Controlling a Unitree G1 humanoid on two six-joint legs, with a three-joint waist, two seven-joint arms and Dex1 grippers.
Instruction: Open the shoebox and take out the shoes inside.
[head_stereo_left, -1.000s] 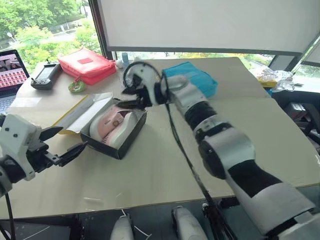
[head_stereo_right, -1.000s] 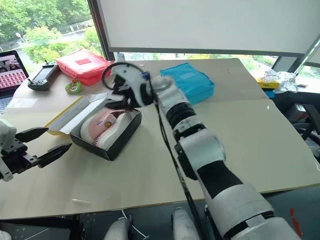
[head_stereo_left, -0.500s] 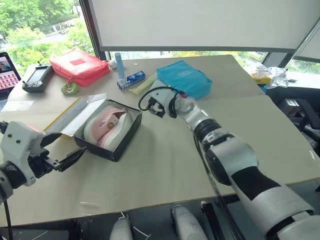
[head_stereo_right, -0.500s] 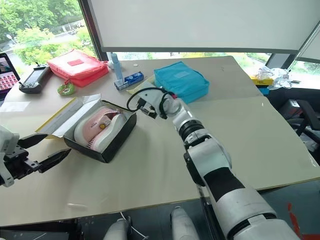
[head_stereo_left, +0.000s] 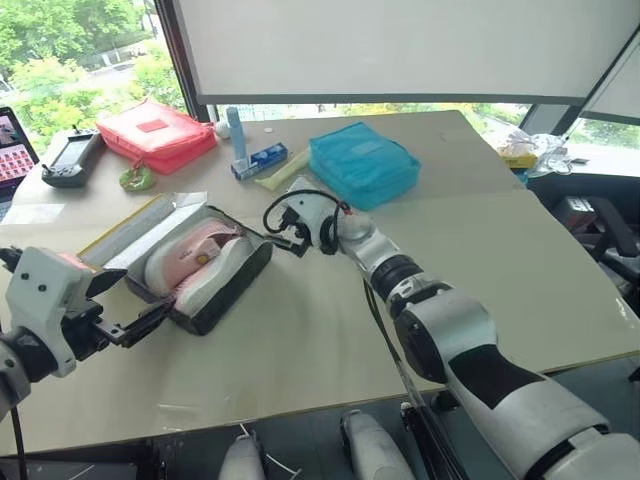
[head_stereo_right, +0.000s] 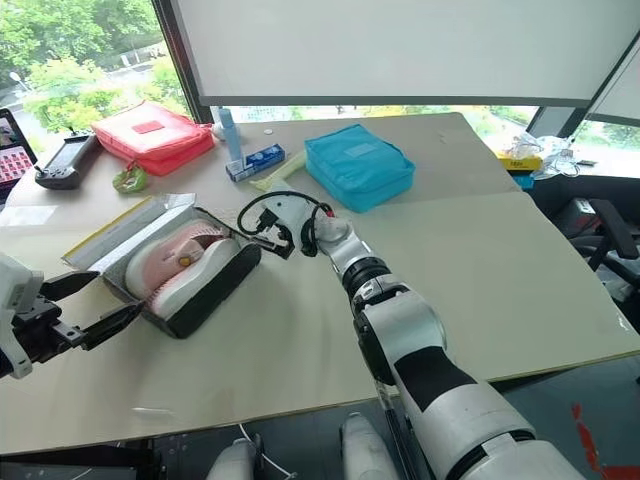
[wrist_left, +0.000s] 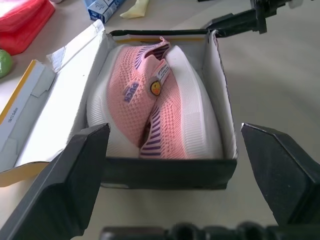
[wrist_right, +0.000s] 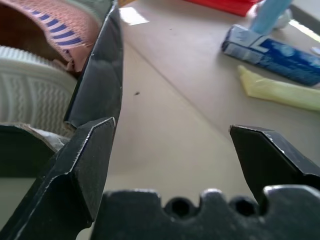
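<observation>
The shoebox (head_stereo_left: 200, 270) is seen open on the tabletop (head_stereo_left: 500, 250), with the shoes (wrist_left: 160, 100) lying side by side inside it, their long axis running along the box. The left tool (head_stereo_left: 125, 315) and the right tool (head_stereo_left: 282, 235) are both held apart and empty, one near each end of the box. The shoes are judged light and soft in the knit upper, so a hold at the firmer heel or sole edge is probably best.
</observation>
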